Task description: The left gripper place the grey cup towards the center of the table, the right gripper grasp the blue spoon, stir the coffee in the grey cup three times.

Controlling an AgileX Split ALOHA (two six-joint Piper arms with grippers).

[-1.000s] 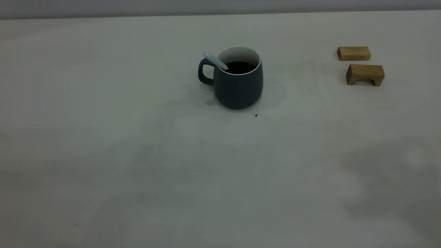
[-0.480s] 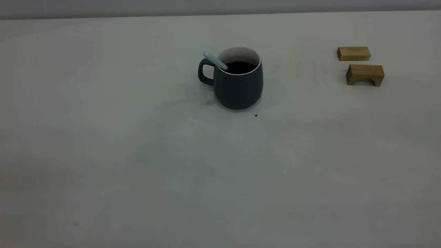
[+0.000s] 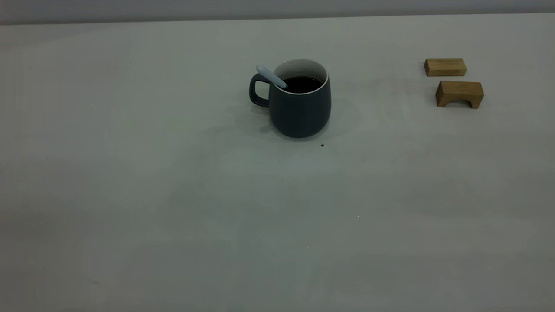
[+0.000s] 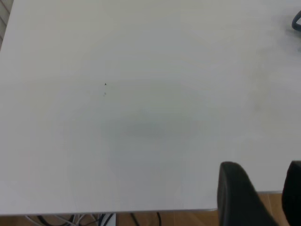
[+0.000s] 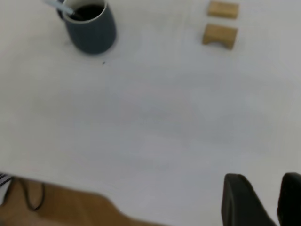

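The grey cup [image 3: 299, 110] stands upright near the middle of the table [image 3: 173, 208], its handle to the left, with dark coffee [image 3: 304, 84] inside. The blue spoon [image 3: 270, 76] rests in the cup, its pale handle leaning over the rim above the cup's handle. Neither gripper shows in the exterior view. The left gripper [image 4: 262, 188] hangs open over the table's near edge, nothing between its fingers. The right gripper [image 5: 264, 194] is open too, far back from the grey cup [image 5: 90, 27] and the blue spoon [image 5: 60, 5].
Two small wooden blocks lie at the far right, a flat one [image 3: 445, 67] and an arched one [image 3: 459, 93], also seen from the right wrist as the flat block [image 5: 223, 9] and the arched block [image 5: 219, 36]. A tiny dark speck [image 3: 322, 145] sits just in front of the cup.
A soft shadow on the near right of the table has faded away. The cup, the spoon and the blocks have not moved.
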